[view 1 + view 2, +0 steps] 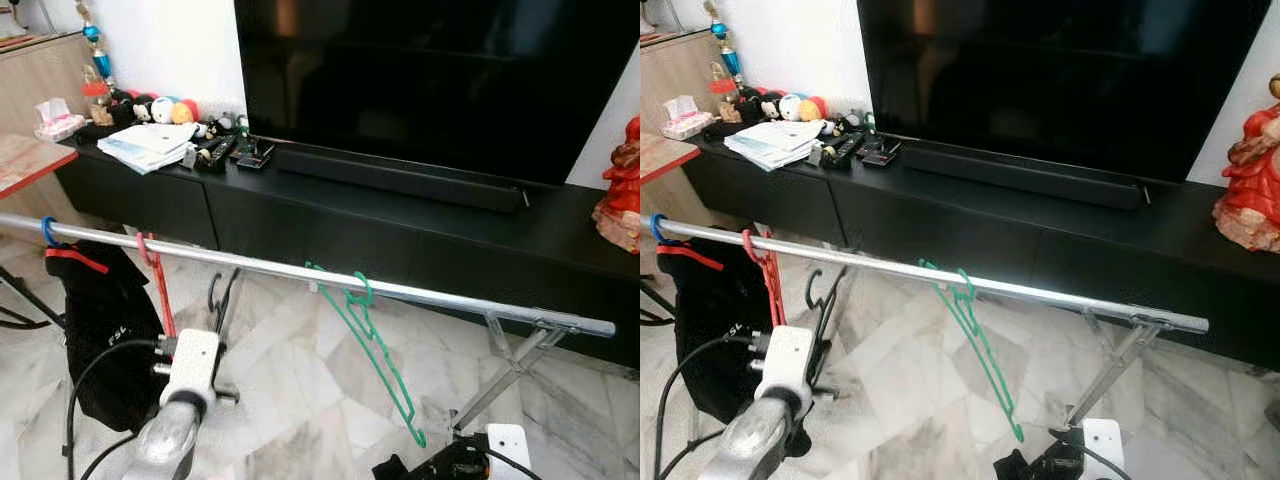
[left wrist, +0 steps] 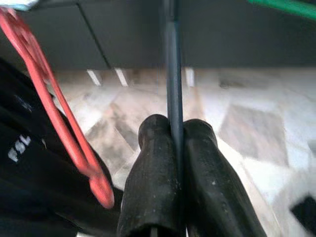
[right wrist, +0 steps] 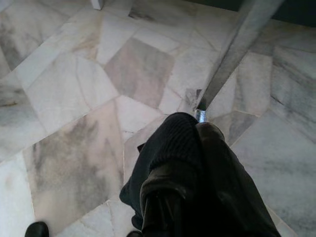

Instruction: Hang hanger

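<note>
A silver rail [image 1: 420, 293] runs across in front of the TV bench. On it hang a green hanger [image 1: 372, 335], a red hanger [image 1: 155, 275] and a blue hook [image 1: 47, 232] that carries a black garment [image 1: 100, 330]. My left gripper [image 2: 177, 133] is shut on the thin bar of a dark hanger [image 2: 172, 74]. That hanger's hook [image 1: 222, 292] is just below the rail, between the red and green hangers. My right gripper [image 3: 193, 123] hangs low over the floor by the rack's leg, shut on a piece of dark ribbed cloth.
The rack's folding leg [image 1: 510, 375] slants down at the right. A black TV bench [image 1: 400, 225] with a large TV [image 1: 430, 70], papers [image 1: 150, 145], remotes and a red figurine [image 1: 622, 185] stands close behind the rail. Marble floor [image 1: 300, 400] lies below.
</note>
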Controlling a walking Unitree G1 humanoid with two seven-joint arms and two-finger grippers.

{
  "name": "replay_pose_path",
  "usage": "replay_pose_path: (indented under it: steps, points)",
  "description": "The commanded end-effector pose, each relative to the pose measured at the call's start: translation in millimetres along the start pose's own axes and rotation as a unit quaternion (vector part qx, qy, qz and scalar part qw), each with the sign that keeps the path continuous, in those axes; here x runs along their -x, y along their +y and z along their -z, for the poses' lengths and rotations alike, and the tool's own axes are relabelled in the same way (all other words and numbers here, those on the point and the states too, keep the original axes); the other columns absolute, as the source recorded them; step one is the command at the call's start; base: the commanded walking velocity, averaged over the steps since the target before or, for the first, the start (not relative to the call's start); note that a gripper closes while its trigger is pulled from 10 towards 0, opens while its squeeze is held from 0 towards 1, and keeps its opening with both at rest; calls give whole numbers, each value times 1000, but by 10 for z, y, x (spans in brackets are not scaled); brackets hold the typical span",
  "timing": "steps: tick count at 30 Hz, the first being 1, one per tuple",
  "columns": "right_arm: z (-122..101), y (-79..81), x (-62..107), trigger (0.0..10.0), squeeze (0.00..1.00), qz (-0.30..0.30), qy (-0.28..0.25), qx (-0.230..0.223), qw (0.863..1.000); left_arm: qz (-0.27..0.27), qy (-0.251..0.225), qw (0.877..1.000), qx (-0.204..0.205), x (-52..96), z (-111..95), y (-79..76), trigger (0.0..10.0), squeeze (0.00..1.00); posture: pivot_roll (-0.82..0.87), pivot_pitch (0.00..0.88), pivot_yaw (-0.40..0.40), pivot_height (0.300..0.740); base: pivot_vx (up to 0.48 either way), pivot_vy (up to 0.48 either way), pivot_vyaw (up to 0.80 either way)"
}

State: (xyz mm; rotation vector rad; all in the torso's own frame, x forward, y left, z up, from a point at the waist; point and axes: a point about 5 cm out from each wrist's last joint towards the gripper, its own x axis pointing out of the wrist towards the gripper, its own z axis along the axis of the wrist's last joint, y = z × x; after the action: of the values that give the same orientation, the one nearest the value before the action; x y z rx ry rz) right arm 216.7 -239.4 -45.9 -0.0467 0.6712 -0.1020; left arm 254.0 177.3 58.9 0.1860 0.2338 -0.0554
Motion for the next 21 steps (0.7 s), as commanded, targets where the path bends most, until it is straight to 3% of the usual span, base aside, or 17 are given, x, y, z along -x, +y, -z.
replay_pose_path:
  steps: [1,10,21]
  points:
    - [-15,-31,3,10000,0,13,-8,-17,1000,4,0,1000,-10,57,48,6,10000,0,11,0,14,740,0,0,0]
    - [17,-32,8,10000,0,26,-2,-35,999,10,15,1000,10,163,107,15,10000,0,21,0,16,740,0,0,0]
    - [132,-44,34,10000,0,46,24,-54,997,20,10,1000,9,151,67,3,10000,0,22,0,21,740,0,480,0]
